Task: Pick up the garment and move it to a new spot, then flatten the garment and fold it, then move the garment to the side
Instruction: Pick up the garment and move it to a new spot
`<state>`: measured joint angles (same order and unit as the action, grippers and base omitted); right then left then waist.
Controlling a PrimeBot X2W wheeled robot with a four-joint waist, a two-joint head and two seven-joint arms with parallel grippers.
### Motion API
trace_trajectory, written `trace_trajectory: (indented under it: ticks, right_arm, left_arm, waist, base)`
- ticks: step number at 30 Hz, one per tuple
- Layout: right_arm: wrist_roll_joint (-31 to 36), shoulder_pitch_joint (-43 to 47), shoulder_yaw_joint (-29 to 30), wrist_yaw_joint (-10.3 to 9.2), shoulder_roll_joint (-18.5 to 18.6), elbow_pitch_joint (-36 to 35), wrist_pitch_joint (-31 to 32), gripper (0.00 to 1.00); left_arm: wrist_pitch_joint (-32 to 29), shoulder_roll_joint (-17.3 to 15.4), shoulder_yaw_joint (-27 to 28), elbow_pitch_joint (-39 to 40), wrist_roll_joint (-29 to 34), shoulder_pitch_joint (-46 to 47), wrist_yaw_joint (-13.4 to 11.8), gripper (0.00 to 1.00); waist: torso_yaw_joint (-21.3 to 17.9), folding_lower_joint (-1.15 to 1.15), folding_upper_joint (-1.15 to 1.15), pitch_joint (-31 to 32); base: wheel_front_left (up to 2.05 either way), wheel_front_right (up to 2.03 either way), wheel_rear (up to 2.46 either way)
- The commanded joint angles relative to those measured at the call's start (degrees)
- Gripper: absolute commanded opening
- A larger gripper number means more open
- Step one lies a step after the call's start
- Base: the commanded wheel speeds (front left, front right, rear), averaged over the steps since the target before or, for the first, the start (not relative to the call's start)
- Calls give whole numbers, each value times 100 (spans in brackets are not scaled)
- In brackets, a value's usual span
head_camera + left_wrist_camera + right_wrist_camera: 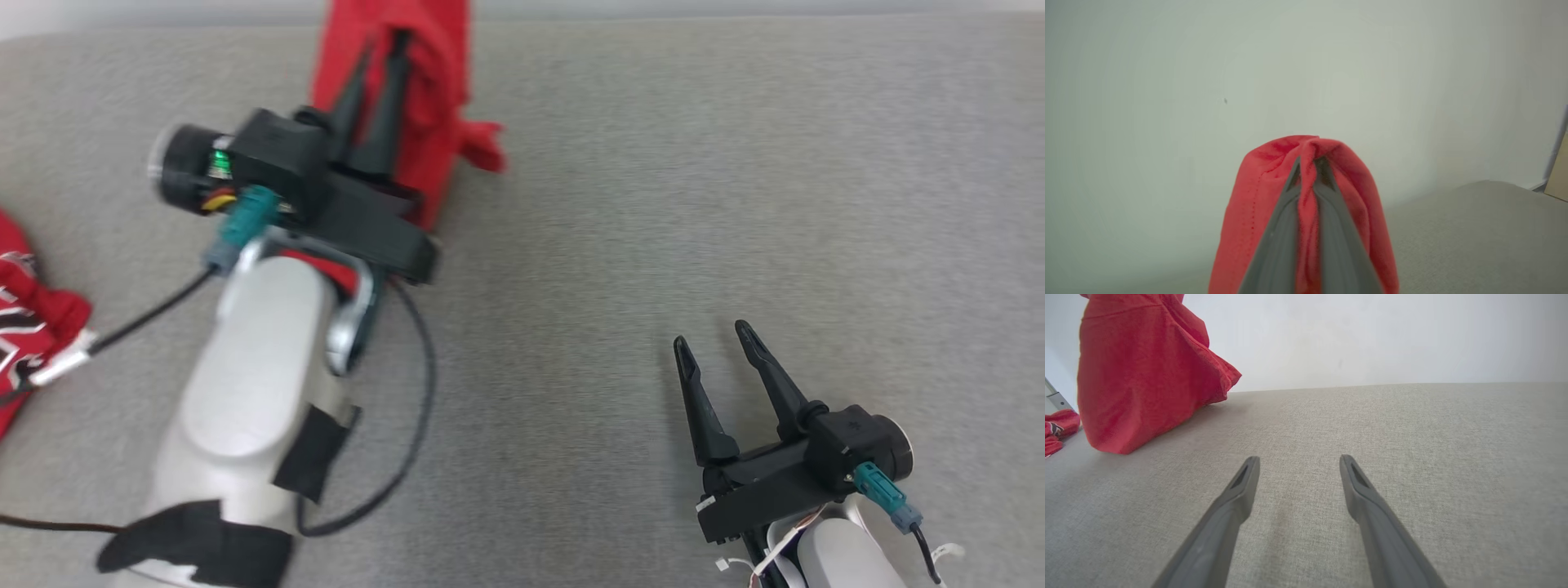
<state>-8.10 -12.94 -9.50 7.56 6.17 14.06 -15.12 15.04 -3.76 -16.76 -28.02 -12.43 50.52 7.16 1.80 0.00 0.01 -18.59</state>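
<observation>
Pick-and-move step: left gripper [380, 49], jaws shut on a fold of the red garment [441, 122], holds it hanging at the grey bench's [735, 163] far left, while right gripper [712, 336] has jaws wide and empty; the next move likely calls for lowering it onto open bench.

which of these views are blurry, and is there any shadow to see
Head view: the left gripper and the hanging red fabric garment are smeared, the open right gripper sharp. Left wrist view: soft close-up of cloth between the fingers. Right wrist view: crisp grey woven surface, faint shadow under the garment.
</observation>
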Motion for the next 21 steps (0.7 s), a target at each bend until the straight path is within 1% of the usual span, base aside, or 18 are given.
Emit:
trace_trajectory:
  ticks: [1, 3, 4, 5, 8, 11, 14, 15, 16, 18, 21]
  right_arm:
    - [-68, -22, -11, -13, -61, 16, -4, 100]
    - [-82, -35, -12, -13, -95, 39, -5, 100]
    - [-87, -42, -24, -13, -110, 55, -4, 100]
    - [-87, -42, -24, -13, -110, 55, -4, 100]
    - [-113, -50, -35, -13, -150, 71, -4, 100]
    - [-120, -32, 33, -13, -178, 69, -4, 100]
    - [-135, -25, 104, -13, -211, 83, -4, 100]
    - [-144, -27, 132, -13, -222, 76, -4, 100]
    - [-149, -28, 162, -13, -232, 62, -4, 100]
    - [-142, -23, 209, -13, -239, 55, -4, 100]
    - [-126, 25, 270, -13, -259, 57, -4, 100]
  left_arm:
    - [21, 37, -119, 79, -69, -77, 37, 0]
    - [21, 84, -361, 145, -238, -138, 27, 0]
    - [21, 92, -525, 231, -460, -177, 28, 0]
    - [21, 92, -525, 231, -460, -177, 28, 0]
    - [21, 89, -1016, 485, -901, -264, 14, 0]
    - [21, 87, -1606, 614, -1051, -411, -6, 0]
    - [21, 65, -2004, 381, -987, -565, -166, 0]
    - [21, 69, -2056, 316, -988, -599, -232, 59]
    - [21, 72, -2071, 224, -929, -624, -297, 100]
    - [21, 73, -2007, -27, -924, -802, -421, 100]
    - [21, 71, -1728, -346, -763, -1004, -547, 100]
  waist:
    - [-257, 0, -1, 93]
    - [-403, 0, -1, 123]
    - [-486, 0, -1, 137]
    - [-486, 0, -1, 137]
    - [-703, 0, -1, 146]
    - [-858, 0, -1, 126]
    - [-980, 0, -1, 134]
    - [-1010, 0, -1, 140]
    - [-1034, 0, -1, 150]
    - [-1062, 0, -1, 190]
    - [-1071, 0, -1, 302]
  base:
    - [0, 0, 0]
    - [0, 0, 0]
    - [0, 0, 0]
    - [0, 0, 0]
    - [0, 0, 0]
    - [0, 0, 0]
    - [0, 0, 0]
    - [0, 0, 0]
    - [0, 0, 0]
    - [0, 0, 0]
    - [0, 0, 0]
